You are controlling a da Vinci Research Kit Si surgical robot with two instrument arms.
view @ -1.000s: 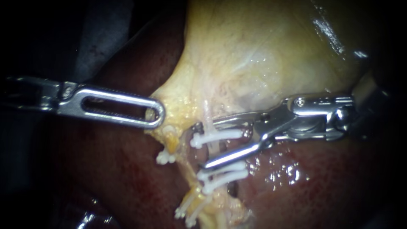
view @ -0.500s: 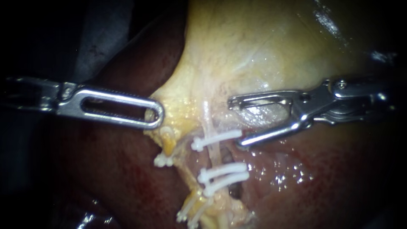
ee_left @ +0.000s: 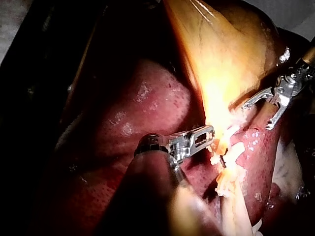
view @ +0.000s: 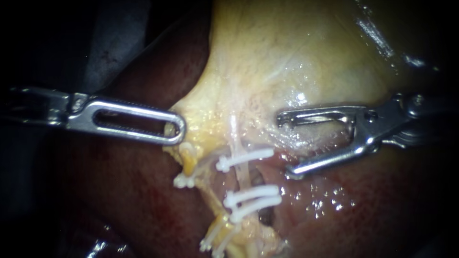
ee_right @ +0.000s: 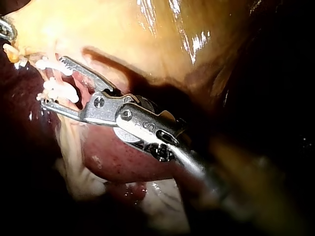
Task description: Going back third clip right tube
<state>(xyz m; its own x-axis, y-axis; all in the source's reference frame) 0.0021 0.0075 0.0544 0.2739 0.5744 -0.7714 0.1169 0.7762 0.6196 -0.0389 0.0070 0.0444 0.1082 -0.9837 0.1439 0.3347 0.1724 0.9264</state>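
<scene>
Endoscope view, left instrument jaws clamped on gallbladder, right instrument jaws apart, near clips.

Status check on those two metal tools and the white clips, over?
Left instrument: jaws shut on gallbladder edge. Right instrument: jaws open, empty, apart from white clips. Three clips across right tube. Nothing in the way.

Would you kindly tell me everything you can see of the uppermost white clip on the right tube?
The uppermost clip is a slim white bar, plastic-looking, with a knobbed end at the endoscope view's left. It is closed across the pale right tube, slightly tilted, just below the gallbladder. Two similar clips sit lower on the tube, apart from it. Only tissue touches it.
</scene>
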